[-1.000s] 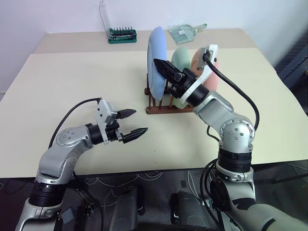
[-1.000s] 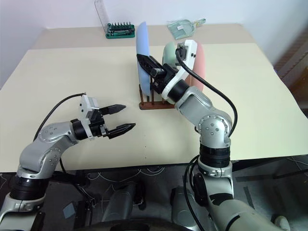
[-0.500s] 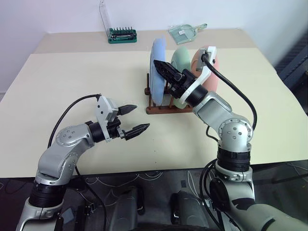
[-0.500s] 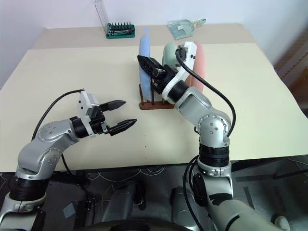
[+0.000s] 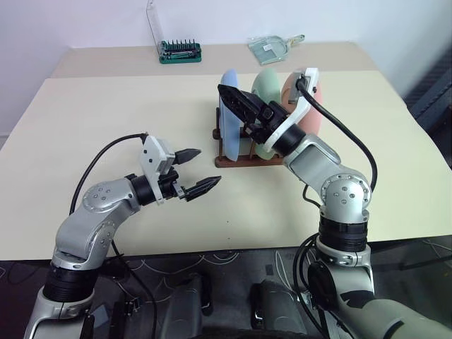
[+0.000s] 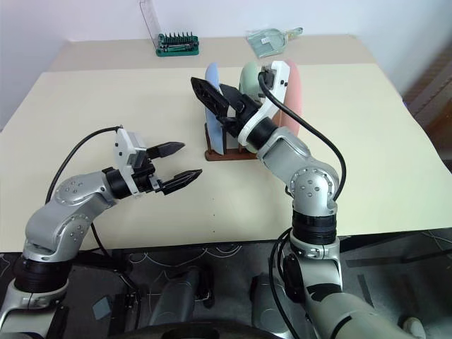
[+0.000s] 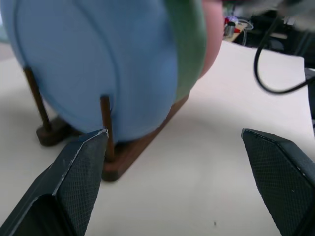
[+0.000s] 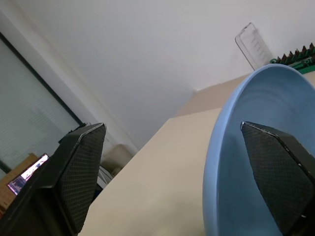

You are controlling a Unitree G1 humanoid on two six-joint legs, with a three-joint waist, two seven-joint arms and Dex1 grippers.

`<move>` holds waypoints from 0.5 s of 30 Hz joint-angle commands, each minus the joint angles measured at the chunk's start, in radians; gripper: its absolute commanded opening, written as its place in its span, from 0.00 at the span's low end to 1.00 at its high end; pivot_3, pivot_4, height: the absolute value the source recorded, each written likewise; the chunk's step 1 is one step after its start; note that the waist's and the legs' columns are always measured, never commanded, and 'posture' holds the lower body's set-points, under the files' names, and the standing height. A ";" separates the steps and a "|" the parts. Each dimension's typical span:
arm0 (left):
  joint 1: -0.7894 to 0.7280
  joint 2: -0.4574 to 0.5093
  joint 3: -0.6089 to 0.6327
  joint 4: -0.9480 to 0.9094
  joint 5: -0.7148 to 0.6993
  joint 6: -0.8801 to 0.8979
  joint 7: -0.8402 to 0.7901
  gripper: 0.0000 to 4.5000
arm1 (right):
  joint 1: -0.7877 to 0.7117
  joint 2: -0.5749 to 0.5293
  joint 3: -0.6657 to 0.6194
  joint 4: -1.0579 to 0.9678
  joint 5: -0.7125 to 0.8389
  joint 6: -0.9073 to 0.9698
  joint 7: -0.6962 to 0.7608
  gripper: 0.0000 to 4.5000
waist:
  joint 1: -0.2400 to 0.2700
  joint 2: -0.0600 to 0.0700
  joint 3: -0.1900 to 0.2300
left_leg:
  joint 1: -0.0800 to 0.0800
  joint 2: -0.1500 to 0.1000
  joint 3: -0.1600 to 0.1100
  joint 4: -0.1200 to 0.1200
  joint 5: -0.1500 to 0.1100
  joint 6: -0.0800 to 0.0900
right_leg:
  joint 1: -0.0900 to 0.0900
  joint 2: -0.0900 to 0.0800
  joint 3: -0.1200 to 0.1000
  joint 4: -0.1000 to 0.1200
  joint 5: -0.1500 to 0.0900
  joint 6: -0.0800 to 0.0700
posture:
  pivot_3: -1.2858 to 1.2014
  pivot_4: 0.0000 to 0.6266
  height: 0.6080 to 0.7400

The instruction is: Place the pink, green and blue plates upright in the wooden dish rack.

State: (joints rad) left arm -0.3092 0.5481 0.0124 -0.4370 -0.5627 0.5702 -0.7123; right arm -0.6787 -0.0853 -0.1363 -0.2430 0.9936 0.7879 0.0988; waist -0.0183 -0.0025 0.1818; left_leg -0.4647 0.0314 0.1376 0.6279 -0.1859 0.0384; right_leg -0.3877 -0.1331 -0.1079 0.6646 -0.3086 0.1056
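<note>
Blue plate (image 5: 229, 113) upright in rack (image 5: 233, 159); right hand (image 6: 216, 95) open astride rim.

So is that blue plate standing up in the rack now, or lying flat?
Standing upright. The blue plate sits on edge between the pegs of the wooden rack, and the right claw is open around its rim.

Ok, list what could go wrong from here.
1. The right gripper is open, and its fingers straddle the rim of the blue plate. Pulling back at an angle could catch the rim and tip the plate out of the rack.
2. The blue plate sits at the rack's end, held by thin pegs, so a nudge may knock it against the green plate.
3. The left gripper hovers open near the rack and could bump it if it moves in.
</note>
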 commanded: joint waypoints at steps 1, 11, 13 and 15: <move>-0.042 -0.009 -0.007 -0.073 -0.029 0.059 0.045 1.00 | -0.041 -0.036 0.006 -0.067 -0.024 -0.028 0.036 0.99 | 0.000 0.000 0.000 | 0.000 0.000 0.000 0.000 0.000 0.000 | 0.000 0.000 0.000 0.000 0.000 0.000 | 0.52 0.24 0.98; -0.109 -0.038 -0.027 -0.120 -0.049 0.159 0.125 1.00 | -0.133 -0.200 0.004 -0.119 -0.102 -0.042 0.139 0.99 | 0.001 0.000 0.000 | 0.000 0.000 0.000 0.000 0.000 0.000 | 0.000 0.000 0.000 0.000 0.000 0.000 | 0.52 0.24 0.98; -0.090 -0.033 -0.015 -0.105 -0.029 0.131 0.121 1.00 | -0.126 -0.317 -0.010 -0.149 -0.156 -0.056 0.203 0.99 | 0.006 0.000 0.000 | 0.000 0.000 0.000 0.001 0.000 0.000 | 0.000 0.000 0.000 0.000 0.000 0.000 | 0.52 0.24 0.98; -0.067 -0.021 -0.001 -0.091 -0.018 0.107 0.109 1.00 | -0.103 -0.415 -0.054 -0.158 -0.182 -0.067 0.241 0.99 | 0.008 0.000 0.000 | -0.001 -0.001 0.000 0.001 0.000 0.001 | 0.000 0.000 0.000 -0.001 0.000 0.000 | 0.52 0.24 0.98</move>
State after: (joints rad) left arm -0.3849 0.5165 -0.0151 -0.5111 -0.5935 0.7119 -0.5939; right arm -0.7829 -0.4564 -0.1344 -0.3576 0.8374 0.7514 0.3046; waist -0.0100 -0.0029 0.1820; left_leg -0.4659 0.0307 0.1375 0.6290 -0.1863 0.0393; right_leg -0.3877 -0.1335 -0.1080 0.6630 -0.3087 0.1058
